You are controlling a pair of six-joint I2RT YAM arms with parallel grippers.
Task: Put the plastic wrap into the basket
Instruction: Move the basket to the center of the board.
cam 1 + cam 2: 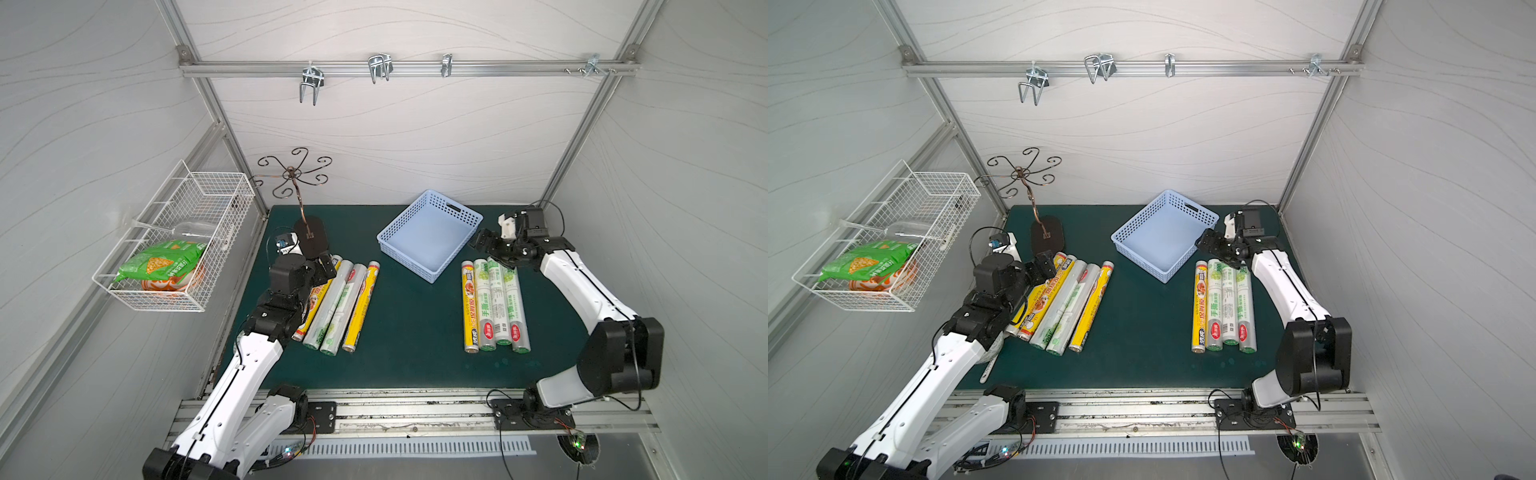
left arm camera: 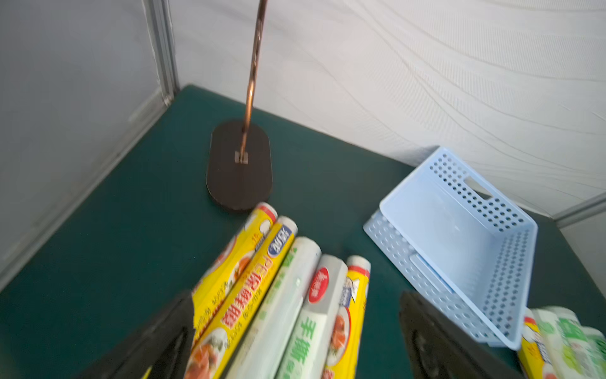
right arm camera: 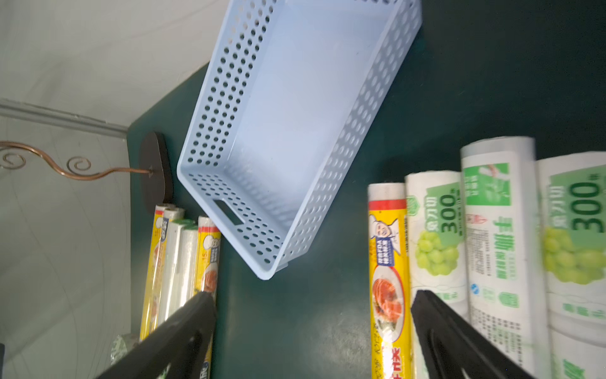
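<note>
step: first pick, no roll moved yet. basket [image 1: 428, 245] sits empty at the back-middle of the mat [image 1: 415, 332], turned at an angle. wrap rolls lie in 2 bunches, side by side & touching: left bunch [image 1: 340, 303], right bunch [image 1: 494, 307], both near the basket. left gripper [image 2: 296, 302] is spread wide w/ nothing in it, by its bunch's far end. right gripper [image 3: 313, 298] is likewise empty, near the basket corner. next, i'd say: drop onto an outer roll, pinch across it, lift, line it up w/ the basket's long side.
</note>
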